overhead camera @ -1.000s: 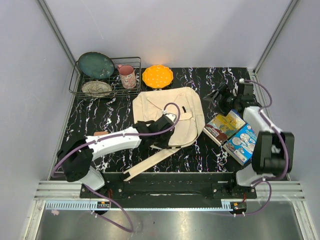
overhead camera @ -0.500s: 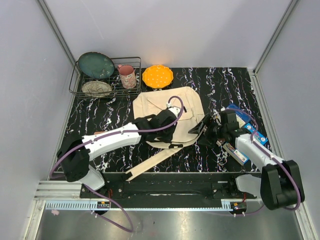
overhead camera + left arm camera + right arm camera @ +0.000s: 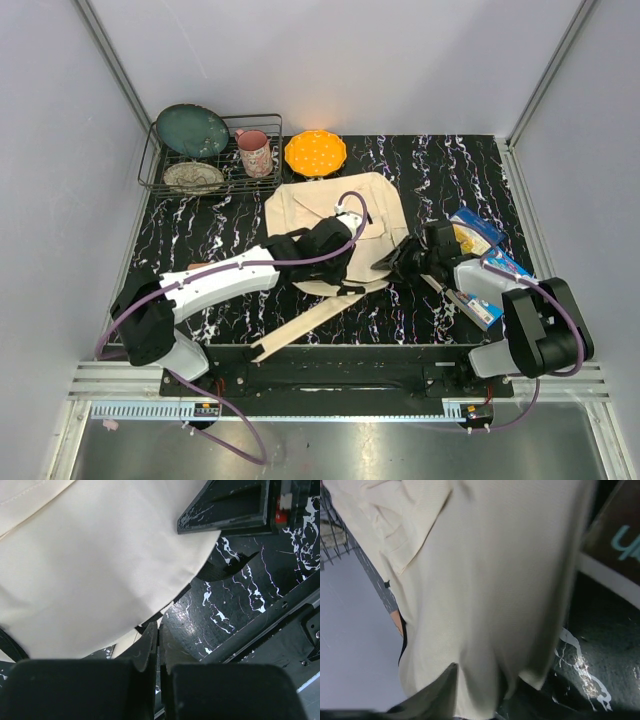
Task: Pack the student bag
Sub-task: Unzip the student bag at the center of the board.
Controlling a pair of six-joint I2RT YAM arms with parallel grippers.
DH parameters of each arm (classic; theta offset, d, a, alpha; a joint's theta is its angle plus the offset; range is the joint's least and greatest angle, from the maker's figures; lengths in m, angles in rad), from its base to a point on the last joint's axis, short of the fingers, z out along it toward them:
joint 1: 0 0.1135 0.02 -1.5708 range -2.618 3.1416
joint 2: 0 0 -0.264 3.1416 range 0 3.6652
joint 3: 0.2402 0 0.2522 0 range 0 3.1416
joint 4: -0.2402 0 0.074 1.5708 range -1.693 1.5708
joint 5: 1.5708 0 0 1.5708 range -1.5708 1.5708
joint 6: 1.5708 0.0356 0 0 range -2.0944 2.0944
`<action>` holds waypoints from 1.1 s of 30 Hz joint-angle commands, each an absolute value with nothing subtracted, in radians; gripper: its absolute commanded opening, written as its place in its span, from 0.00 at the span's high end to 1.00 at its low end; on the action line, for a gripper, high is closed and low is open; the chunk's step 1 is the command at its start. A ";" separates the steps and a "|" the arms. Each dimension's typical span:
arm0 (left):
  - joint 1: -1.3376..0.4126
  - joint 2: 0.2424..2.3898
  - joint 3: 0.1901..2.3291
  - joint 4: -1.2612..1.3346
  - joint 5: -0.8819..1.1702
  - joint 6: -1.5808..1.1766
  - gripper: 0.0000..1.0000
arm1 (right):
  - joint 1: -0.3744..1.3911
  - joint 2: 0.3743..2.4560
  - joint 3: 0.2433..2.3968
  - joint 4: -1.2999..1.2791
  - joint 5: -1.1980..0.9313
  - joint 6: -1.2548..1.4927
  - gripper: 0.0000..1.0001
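Observation:
The student bag [image 3: 335, 215], a cream canvas backpack, lies mid-table with a long webbing strap [image 3: 305, 322] trailing toward the front edge. My left gripper [image 3: 335, 278] is at the bag's near edge. In the left wrist view its fingers [image 3: 147, 642] are pressed together just under the cream cloth [image 3: 95, 565], and nothing shows between them. My right gripper [image 3: 392, 262] is at the bag's right lower edge. In the right wrist view its jaws stand apart around a fold of the bag's cloth [image 3: 490, 605], with one finger [image 3: 440, 692] showing on the left.
Picture books [image 3: 478, 230] lie at the right, partly under my right arm; one corner [image 3: 615, 545] shows beside the bag. A wire rack [image 3: 160, 170] at the back left holds a teal plate [image 3: 192, 130], a bowl [image 3: 193, 177] and a pink mug [image 3: 255, 153]. An orange plate [image 3: 315, 152] sits behind the bag.
My right arm swung from the back right, over the books, down to the bag's right edge, and its jaws narrowed around the cloth. The left gripper shifted slightly along the bag's near edge.

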State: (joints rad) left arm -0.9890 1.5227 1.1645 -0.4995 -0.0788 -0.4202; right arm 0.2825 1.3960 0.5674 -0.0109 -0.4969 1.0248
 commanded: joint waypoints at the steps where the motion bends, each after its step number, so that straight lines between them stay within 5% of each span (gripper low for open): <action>1: -0.988 1.471 1.178 -0.446 -0.054 -0.417 1.00 | 0.291 1.413 0.643 0.055 -0.430 1.008 0.85; 3: -0.988 1.453 1.161 -0.463 -0.087 -0.426 1.00 | 0.290 1.414 0.667 0.041 -0.385 0.983 1.00; 13: -0.980 1.348 1.015 -0.482 -0.184 -0.454 1.00 | 0.288 1.480 0.744 -0.038 -0.339 0.873 0.99; 14: -0.979 1.350 1.017 -0.473 -0.170 -0.451 1.00 | 0.288 1.488 0.749 -0.040 -0.368 0.867 0.93; 15: -0.979 1.354 1.020 -0.453 -0.161 -0.449 1.00 | 0.288 1.488 0.750 -0.041 -0.374 0.864 0.63; 17: -0.980 1.371 1.041 -0.442 -0.134 -0.448 1.00 | 0.288 1.474 0.753 -0.052 -0.390 0.847 0.30; 19: -0.980 1.385 1.067 -0.434 -0.115 -0.445 1.00 | 0.288 1.412 0.764 -0.140 -0.374 0.827 0.17; 22: -0.979 1.417 1.103 -0.434 -0.112 -0.437 1.00 | 0.290 1.261 0.753 -0.257 -0.394 0.816 0.10; 29: -0.980 1.453 1.134 -0.405 -0.051 -0.416 1.00 | 0.311 1.069 0.595 -0.164 -0.483 1.133 0.14; 30: -0.980 1.454 1.126 -0.405 -0.042 -0.416 0.94 | 0.316 1.071 0.592 -0.160 -0.462 1.135 0.14; 31: -0.980 1.453 1.121 -0.408 -0.023 -0.414 0.57 | 0.316 1.071 0.594 -0.182 -0.412 1.135 0.14; 33: -0.982 1.428 1.080 -0.414 -0.035 -0.431 0.34 | 0.318 1.068 0.588 -0.157 -0.391 1.131 0.13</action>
